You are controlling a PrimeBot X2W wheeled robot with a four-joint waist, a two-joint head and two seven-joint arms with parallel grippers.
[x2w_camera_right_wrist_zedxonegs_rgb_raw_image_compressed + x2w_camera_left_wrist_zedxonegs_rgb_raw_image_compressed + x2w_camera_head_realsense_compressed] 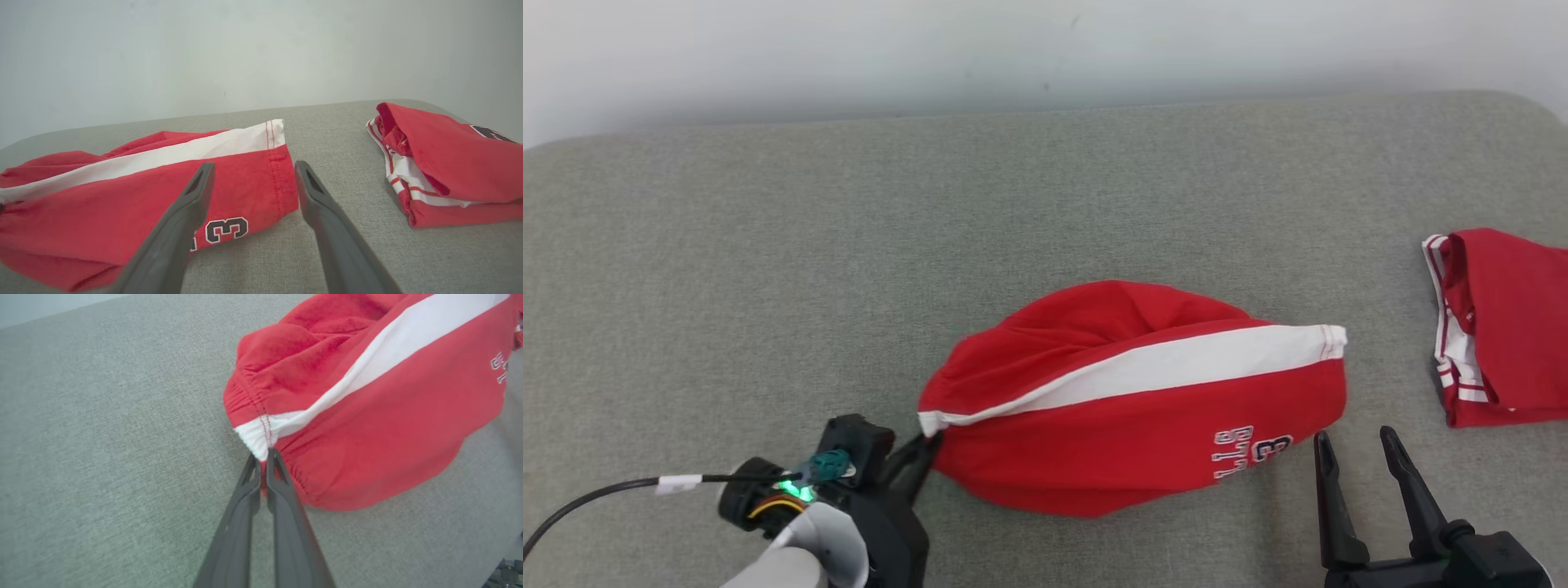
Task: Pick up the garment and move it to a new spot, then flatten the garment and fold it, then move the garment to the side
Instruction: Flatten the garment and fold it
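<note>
At the left end of the garment (pixel 1135 425), my left gripper (pixel 921 456) pinches its gathered edge at the white stripe (pixel 1176 363). Just off the garment's right hem, my right gripper (pixel 1356 439) stands spread, holding nothing. Farther right of the garment lies one folded red bundle (pixel 1511 327), well apart: two red pieces, two grippers.

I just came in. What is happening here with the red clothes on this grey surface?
A two-armed robot is handling a pair of red shorts with a white stripe, which lie bunched on the grey cushion. Its left hand is shut on the waistband end, at the stripe. Its right hand is open near the hem end and grips nothing. A second red garment lies folded on the right, apart from the shorts.
</note>
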